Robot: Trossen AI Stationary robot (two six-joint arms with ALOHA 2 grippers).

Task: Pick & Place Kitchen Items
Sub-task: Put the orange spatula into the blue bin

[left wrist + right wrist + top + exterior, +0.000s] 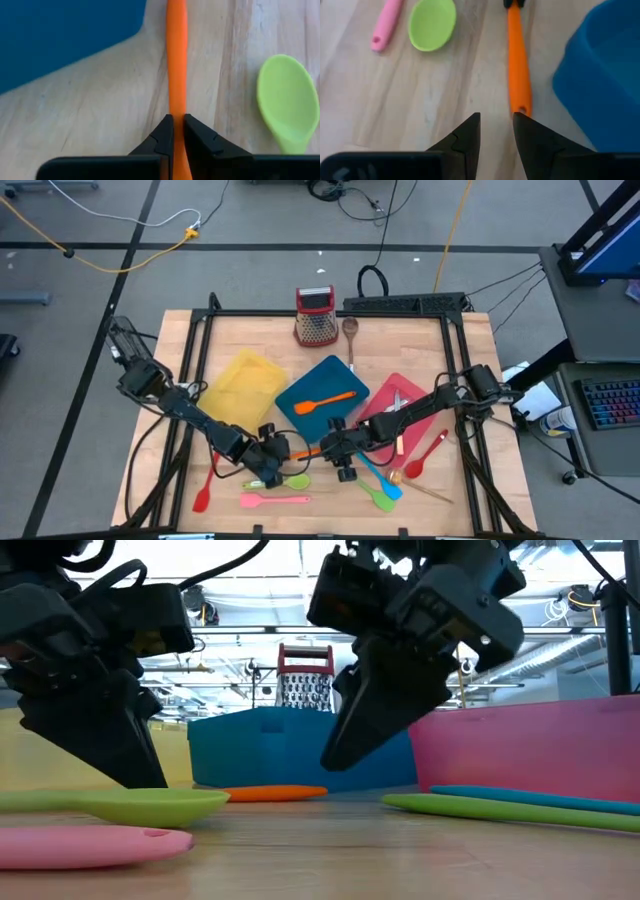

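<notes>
Left gripper (174,132) pinched narrow on orange utensil (176,60), handle between fingertips, flat on wood. Right gripper (496,131) empty, fingers apart, orange handle end just ahead beside teal tray (600,75). Green spoon (287,100) near left gripper. Utensil probably light, stiff, slippery plastic; mid-handle hold best. Lift-off unclear.

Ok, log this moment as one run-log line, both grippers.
left gripper: shut on orange utensil | right gripper: open, empty, by the utensil's other end | blue tray: beside it
</notes>
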